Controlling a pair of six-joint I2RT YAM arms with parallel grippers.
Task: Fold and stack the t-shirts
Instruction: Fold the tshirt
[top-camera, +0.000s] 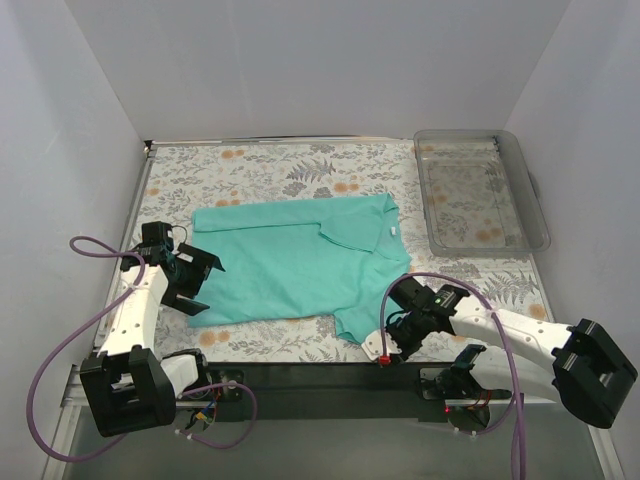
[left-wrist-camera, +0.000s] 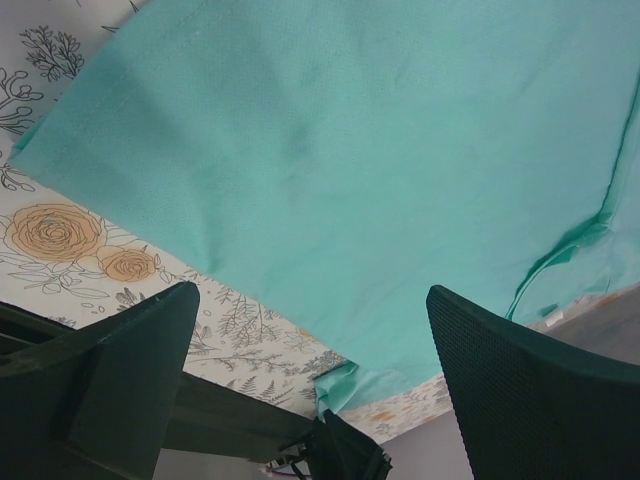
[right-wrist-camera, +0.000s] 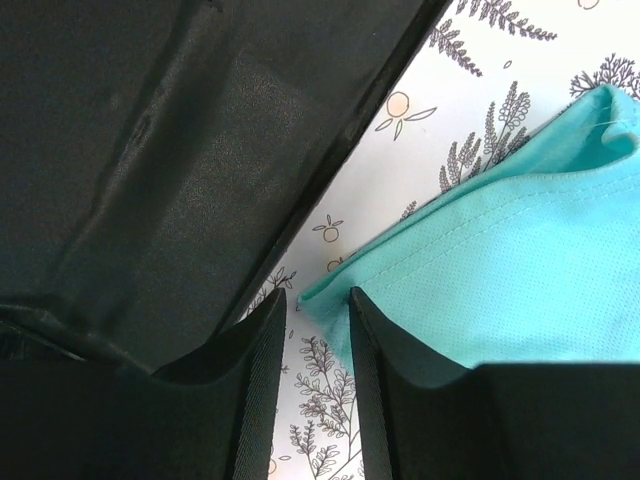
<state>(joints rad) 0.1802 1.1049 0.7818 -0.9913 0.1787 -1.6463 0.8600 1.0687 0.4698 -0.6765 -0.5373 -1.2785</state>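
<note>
A teal shirt (top-camera: 290, 265) lies spread flat on the floral bench (top-camera: 260, 160), between the two arms. The left gripper (top-camera: 205, 282) hangs at the shirt's left edge, spread wide and holding nothing. The right gripper (top-camera: 385, 350) sits low at the shirt's near right corner, its jaws drawn close but parted by a thin gap. A clear bin (top-camera: 530, 200) stands well beyond the right gripper, in the far right corner, apart from the shirt. Purple cables (top-camera: 50, 350) loop beside both arms, off the cloth.

The left wrist camera shows what the overhead view cannot: smooth cloth fills the space ahead of the left gripper (left-wrist-camera: 310, 300), with a folded seam (left-wrist-camera: 560, 250) to its right and the shirt's edge running across the floral print just beneath the fingers (left-wrist-camera: 130, 380). The right wrist camera shows a stitched corner (right-wrist-camera: 330, 285) of the shirt right at the tips of the fingers (right-wrist-camera: 385, 390), with bare bench visible in the slot between them. A black strip (right-wrist-camera: 150, 150) at the bench edge lies just on that gripper's near side.

Plain white walls (top-camera: 300, 60) enclose the bench on three sides.
</note>
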